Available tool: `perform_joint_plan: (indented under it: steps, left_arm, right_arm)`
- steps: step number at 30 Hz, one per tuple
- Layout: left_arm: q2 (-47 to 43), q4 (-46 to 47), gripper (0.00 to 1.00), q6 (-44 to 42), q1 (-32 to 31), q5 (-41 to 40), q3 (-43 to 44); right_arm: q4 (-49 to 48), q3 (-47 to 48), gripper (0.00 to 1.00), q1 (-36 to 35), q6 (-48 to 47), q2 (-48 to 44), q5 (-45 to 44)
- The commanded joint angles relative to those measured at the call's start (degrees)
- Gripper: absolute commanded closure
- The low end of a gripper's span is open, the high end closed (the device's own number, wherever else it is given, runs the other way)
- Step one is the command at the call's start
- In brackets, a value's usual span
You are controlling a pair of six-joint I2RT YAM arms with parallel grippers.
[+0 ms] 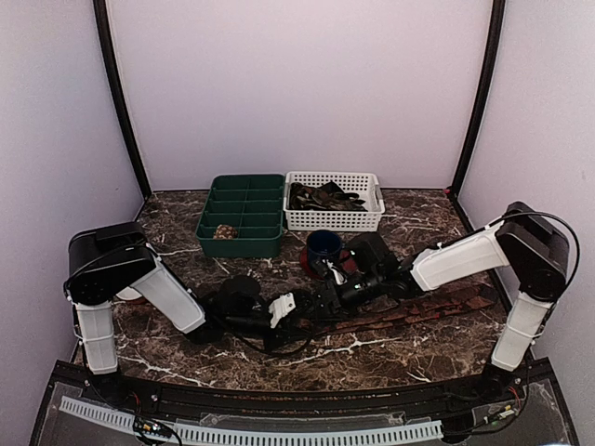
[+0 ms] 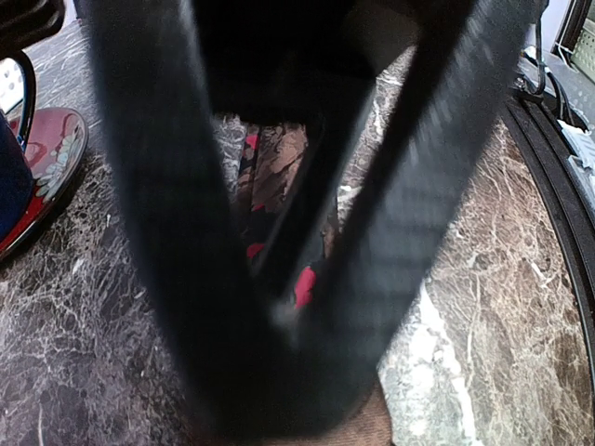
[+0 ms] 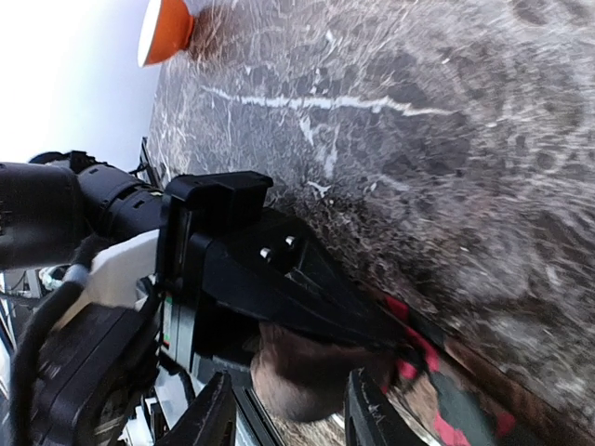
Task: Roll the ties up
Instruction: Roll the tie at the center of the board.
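A brown tie (image 1: pixel 418 307) with red marks lies flat across the right half of the table, its left end between my two grippers. My left gripper (image 1: pixel 302 305) is partly open at that end; in the left wrist view its dark fingers (image 2: pixel 177 232) converge over the tie (image 2: pixel 279 172). The right wrist view shows the left gripper (image 3: pixel 279 279) at the tie (image 3: pixel 307 367). My right gripper (image 3: pixel 293 413) is open, with the tie's brown folded end between its fingers (image 3: pixel 212 420). A rolled speckled coil (image 1: pixel 224 231) sits in the green tray (image 1: pixel 244 243).
A white basket (image 1: pixel 333 221) at the back holds more dark ties. A blue mug (image 1: pixel 323 244) on a red saucer (image 2: pixel 51 153) stands just behind the grippers. An orange object (image 3: pixel 165 28) lies at the far left. Side walls enclose the table.
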State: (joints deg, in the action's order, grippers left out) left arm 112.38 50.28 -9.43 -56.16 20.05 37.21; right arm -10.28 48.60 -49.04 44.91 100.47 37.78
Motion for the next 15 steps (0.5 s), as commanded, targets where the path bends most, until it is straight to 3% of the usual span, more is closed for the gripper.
perform_joint_plan:
  steps: [1,5,8,9,12,15]
  left_arm:
    - [2.3,-14.1,0.75,-0.9,-0.2,-3.1,-1.4]
    - [2.2,-14.2,0.75,-0.7,-0.2,-2.9,-1.4]
    - [2.2,-14.1,0.75,-0.5,-0.2,-3.0,-1.3]
    - [2.1,-13.9,0.75,-0.5,-0.2,-2.9,-1.3]
    - [1.4,-13.3,0.69,-0.2,-0.2,-2.8,-1.3]
    - [-1.3,-12.7,0.56,-0.3,-0.2,-3.3,-1.3]
  right_arm:
    - [2.2,3.2,0.62,-1.4,-0.5,3.0,0.1]
    - [4.9,4.3,0.72,-2.0,-2.1,4.4,-0.8]
    - [6.2,3.8,0.97,-1.9,-3.0,4.1,-2.2]
    - [6.5,3.5,1.0,-1.9,-3.3,3.8,-2.5]
    - [5.5,1.9,1.0,-1.2,-3.6,4.0,-2.8]
    - [3.3,-0.7,1.0,0.2,-3.7,4.6,-2.8]
